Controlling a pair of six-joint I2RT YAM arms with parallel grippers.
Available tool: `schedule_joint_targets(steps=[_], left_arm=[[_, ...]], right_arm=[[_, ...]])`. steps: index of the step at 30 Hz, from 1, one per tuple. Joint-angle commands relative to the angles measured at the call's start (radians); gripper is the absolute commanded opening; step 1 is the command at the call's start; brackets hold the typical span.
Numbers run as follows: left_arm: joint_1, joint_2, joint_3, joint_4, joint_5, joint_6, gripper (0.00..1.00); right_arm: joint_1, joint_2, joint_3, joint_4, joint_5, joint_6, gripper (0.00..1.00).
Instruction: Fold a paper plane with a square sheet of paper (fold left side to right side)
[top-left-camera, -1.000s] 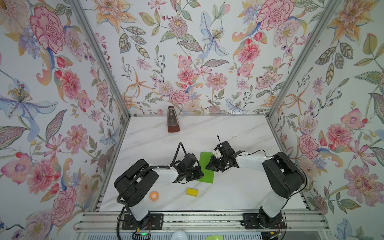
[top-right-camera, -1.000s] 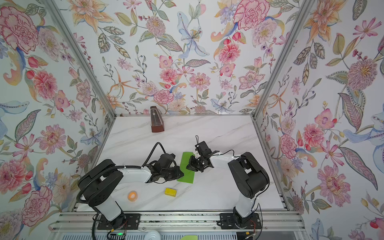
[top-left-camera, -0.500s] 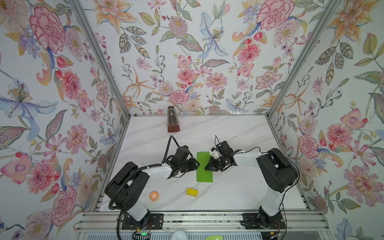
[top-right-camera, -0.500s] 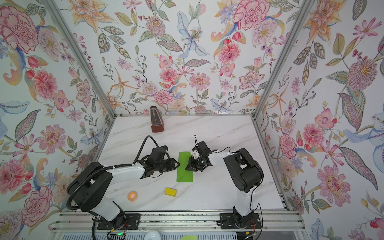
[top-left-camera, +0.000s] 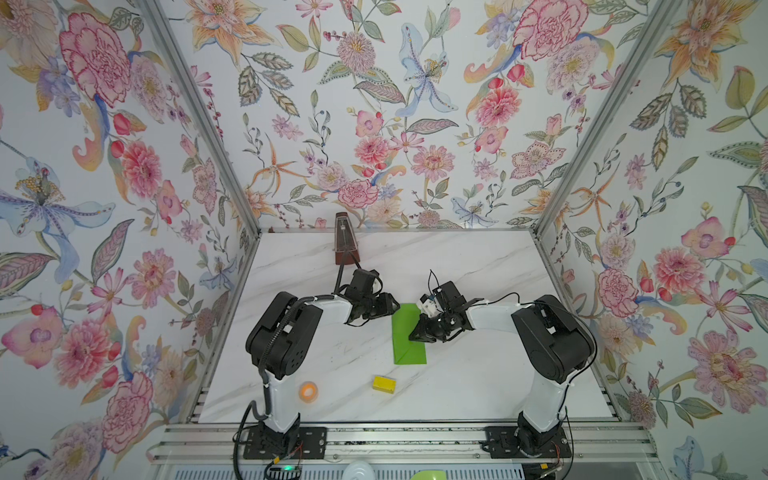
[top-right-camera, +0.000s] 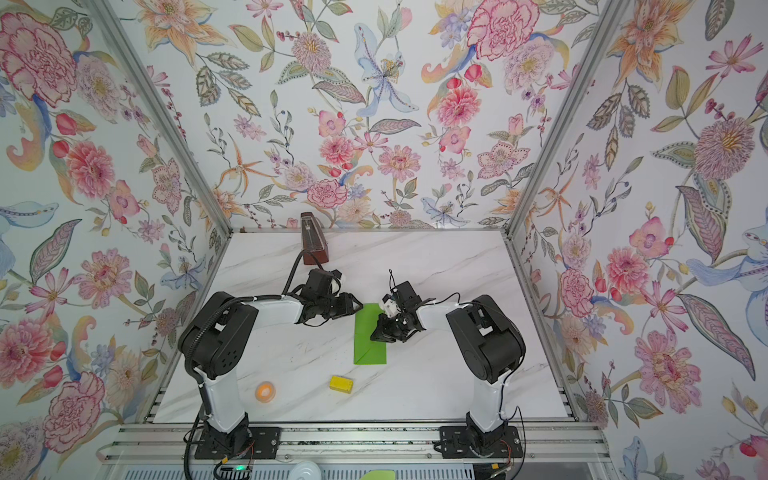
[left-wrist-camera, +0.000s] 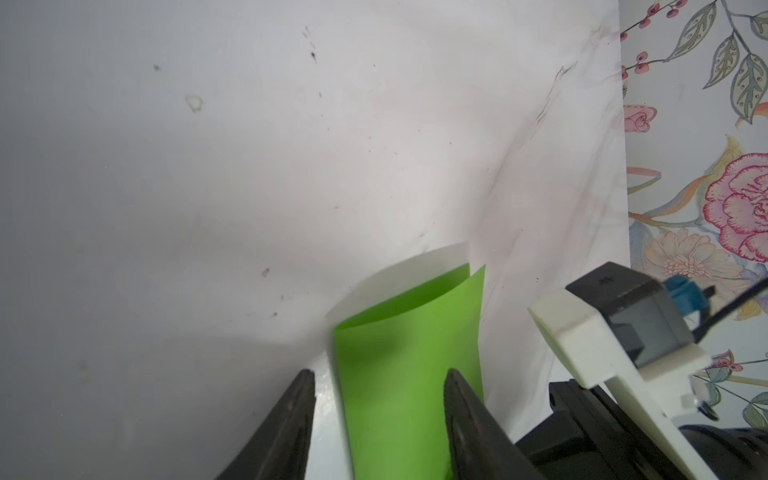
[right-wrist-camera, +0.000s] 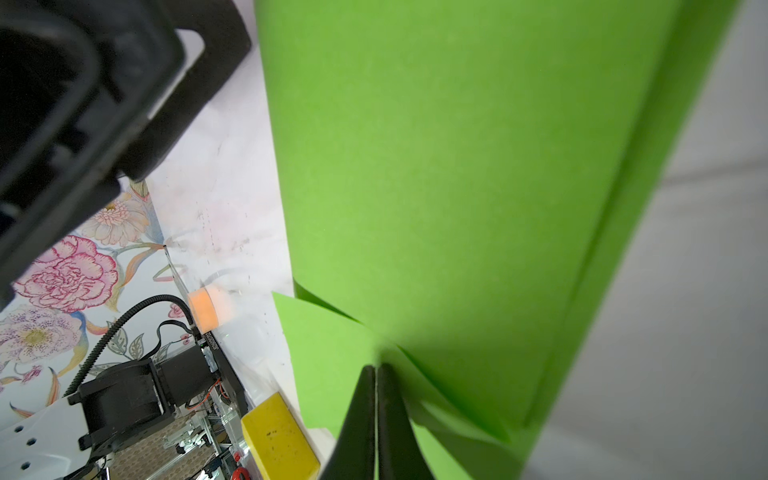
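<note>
Well, nearest you the orange roll (top-left-camera: 308, 392) and the yellow block (top-left-camera: 384, 384) lie apart on the surface (top-left-camera: 478, 374), with bare marble to their right. Beyond them the square sheet of paper (top-left-camera: 409, 351) lies folded in half, crease left, free edges right, its far end bowed up. Your right claw (right-wrist-camera: 375, 368) is pressed together, tips on the paper's middle. Your left claw (top-left-camera: 391, 306) stands apart over the far left corner. Farthest back, a metronome (top-left-camera: 344, 245) stands by the wall.
</note>
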Motion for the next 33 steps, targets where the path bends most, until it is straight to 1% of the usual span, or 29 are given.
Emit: schedule_joint_targets(steps=[1, 6, 13, 16, 19, 27, 33], left_arm=[[0.009, 0.024, 0.008, -0.033, 0.068, 0.023, 0.54], [0.007, -0.003, -0.071, 0.027, 0.138, -0.014, 0.53], [-0.011, -0.112, -0.232, 0.119, 0.176, -0.077, 0.52], [-0.035, -0.154, -0.290, 0.174, 0.195, -0.110, 0.51], [-0.061, -0.163, -0.321, 0.211, 0.210, -0.131, 0.50], [-0.076, -0.174, -0.364, 0.234, 0.184, -0.161, 0.45], [-0.076, -0.235, -0.362, 0.099, 0.081, -0.115, 0.48]], right_arm=[[0.002, 0.040, -0.025, -0.079, 0.047, -0.013, 0.07], [0.002, 0.040, -0.030, -0.068, 0.042, -0.001, 0.08], [0.002, 0.039, -0.038, -0.055, 0.042, 0.011, 0.08], [0.003, 0.038, -0.041, -0.049, 0.041, 0.016, 0.08], [0.002, 0.038, -0.044, -0.044, 0.038, 0.021, 0.09], [0.002, 0.040, -0.048, -0.039, 0.039, 0.026, 0.09], [0.002, 0.031, -0.053, -0.038, 0.039, 0.031, 0.09]])
